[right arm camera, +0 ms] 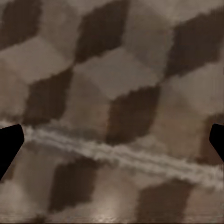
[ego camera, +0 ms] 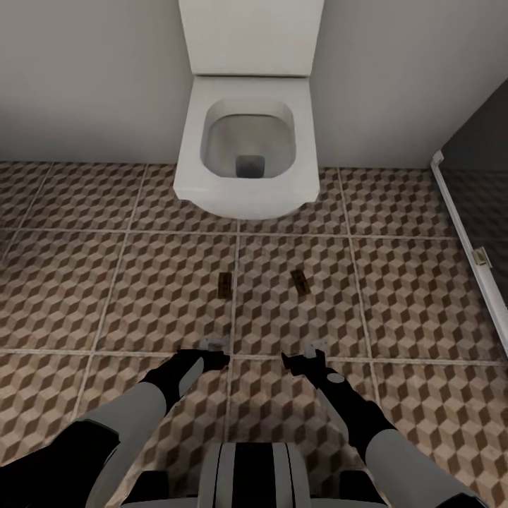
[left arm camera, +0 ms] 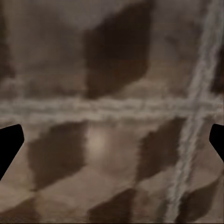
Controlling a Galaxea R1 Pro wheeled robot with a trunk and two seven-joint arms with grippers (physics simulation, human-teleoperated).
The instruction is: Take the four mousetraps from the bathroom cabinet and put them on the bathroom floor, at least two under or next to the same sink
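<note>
Two mousetraps lie flat on the bathroom floor (ego camera: 106, 282) in front of the toilet, one (ego camera: 225, 283) near a grout line and the other (ego camera: 300, 280) a little to its right. My left gripper (ego camera: 214, 346) points down at the tiles just short of the first trap. My right gripper (ego camera: 315, 349) hangs the same way short of the second. In the left wrist view the left gripper (left arm camera: 112, 144) is open over bare cube-pattern tile and a grout crossing. In the right wrist view the right gripper (right arm camera: 112, 144) is open over tile too. The cabinet and the sink are out of view.
A white toilet (ego camera: 247, 148) with its lid up stands against the grey back wall, straight ahead. A white-framed dark glass partition (ego camera: 469, 240) runs along the right side. Tiled floor stretches left and right of the toilet.
</note>
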